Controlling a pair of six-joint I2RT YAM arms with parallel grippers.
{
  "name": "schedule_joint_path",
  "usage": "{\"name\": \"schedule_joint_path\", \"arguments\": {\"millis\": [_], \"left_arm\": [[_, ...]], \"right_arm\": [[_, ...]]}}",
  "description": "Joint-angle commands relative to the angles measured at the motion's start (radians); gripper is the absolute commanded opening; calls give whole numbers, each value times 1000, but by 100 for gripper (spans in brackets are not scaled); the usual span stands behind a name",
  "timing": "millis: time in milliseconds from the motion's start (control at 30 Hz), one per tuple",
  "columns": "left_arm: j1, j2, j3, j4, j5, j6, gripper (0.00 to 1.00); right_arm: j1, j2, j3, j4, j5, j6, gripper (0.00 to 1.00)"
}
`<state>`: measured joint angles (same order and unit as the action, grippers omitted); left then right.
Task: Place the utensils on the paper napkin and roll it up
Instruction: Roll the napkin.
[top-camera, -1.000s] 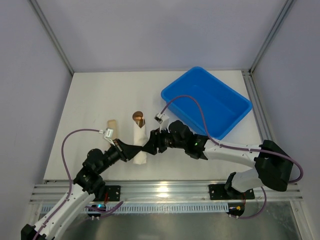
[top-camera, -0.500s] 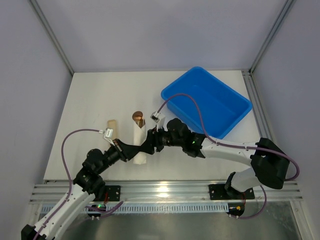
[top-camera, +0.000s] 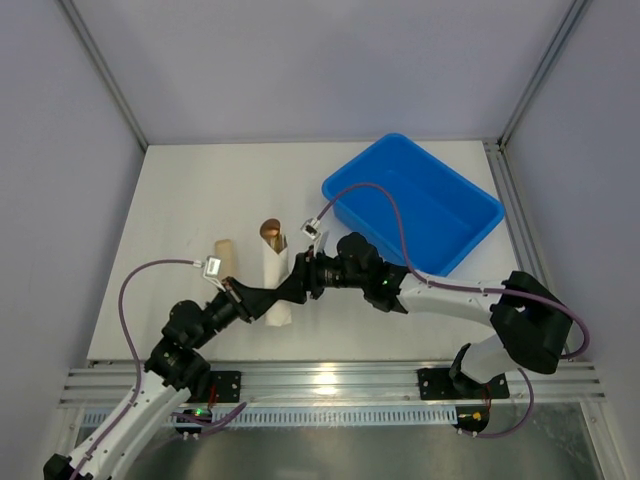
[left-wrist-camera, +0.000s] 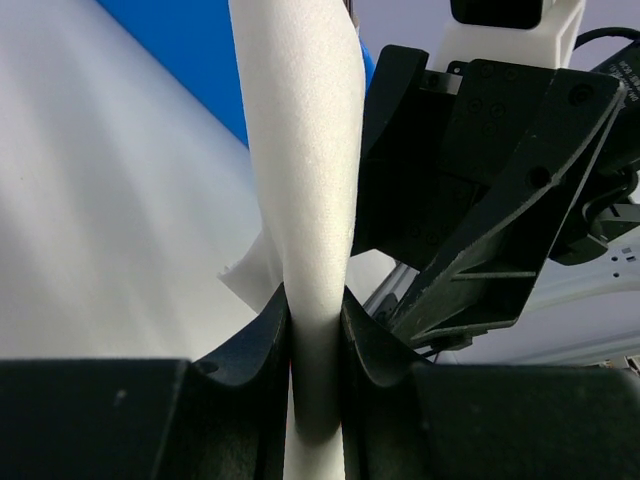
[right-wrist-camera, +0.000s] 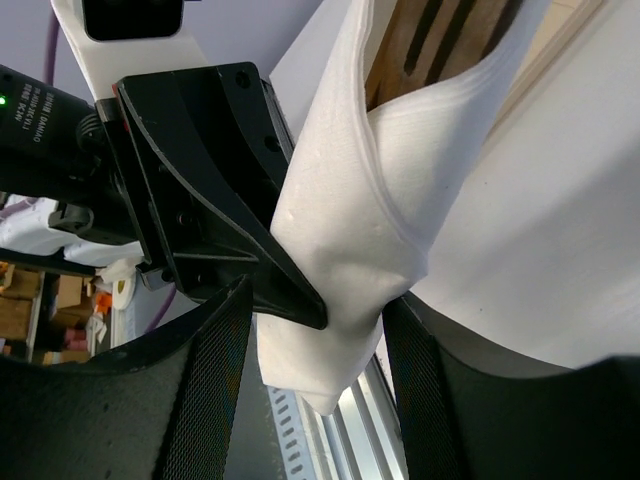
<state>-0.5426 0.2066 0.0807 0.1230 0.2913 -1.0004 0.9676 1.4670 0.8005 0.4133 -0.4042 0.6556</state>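
The white paper napkin is rolled into a tube held up above the table. The gold-bronze utensils poke out of its far end, and the slotted fork head shows inside the open end. My left gripper is shut on the roll's near part. In the left wrist view, the jaws of the left gripper pinch the napkin flat. My right gripper comes in from the right. Its jaws stand open astride the napkin and one left finger, with one pad against the paper.
A tan cylinder lies just left of the roll. A blue bin stands at the back right, close behind the right arm. The metal rail runs along the table's near edge. Part of the blue bin also shows in the left wrist view.
The right gripper has crept left and slightly away from me along the roll. The roll's far end has shifted a little left. The left grip is unchanged.
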Motion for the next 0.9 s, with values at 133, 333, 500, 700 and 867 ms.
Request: {"name": "schedule_joint_path", "arguments": {"millis": [133, 333, 500, 700, 867], "left_arm": [[-5, -26, 33, 72, 43, -21, 0], [-5, -24, 33, 78, 46, -26, 0], [-5, -23, 28, 81, 48, -32, 0], [-5, -24, 27, 83, 49, -32, 0], [-5, -24, 22, 86, 52, -37, 0]], "right_arm": [[-24, 16, -14, 261, -53, 111, 59], [-32, 64, -23, 366, -67, 190, 59], [-38, 95, -9, 438, -77, 249, 58], [-41, 107, 12, 441, -68, 262, 55], [-41, 113, 16, 450, -61, 268, 49]]}}
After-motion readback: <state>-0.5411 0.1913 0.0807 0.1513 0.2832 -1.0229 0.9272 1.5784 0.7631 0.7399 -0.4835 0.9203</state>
